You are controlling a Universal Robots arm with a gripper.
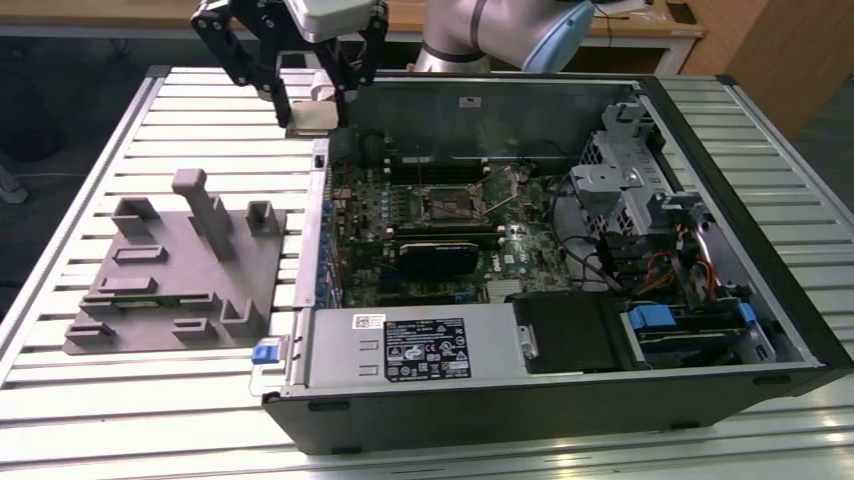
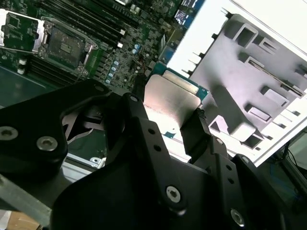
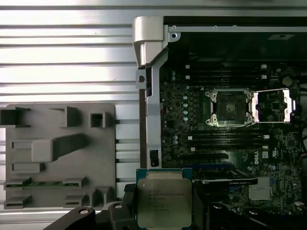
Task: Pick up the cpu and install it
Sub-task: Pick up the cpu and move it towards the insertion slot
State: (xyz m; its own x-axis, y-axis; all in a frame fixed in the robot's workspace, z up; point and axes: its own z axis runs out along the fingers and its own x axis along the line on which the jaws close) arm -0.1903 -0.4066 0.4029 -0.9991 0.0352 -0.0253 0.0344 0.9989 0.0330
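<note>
While the gripper (image 1: 315,100) hangs over the computer case's (image 1: 534,412) corner in the exterior view, it pinches the cpu (image 1: 314,118). Second wrist view: fingers (image 2: 144,136) clamp its silver top. First wrist view: cpu well apart from the socket (image 3: 229,108).

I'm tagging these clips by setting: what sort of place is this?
Probably a robotics lab bench for PC assembly: an open computer case lies on a slatted metal table, a grey fixture beside it, and the claw holds the cpu.
</note>
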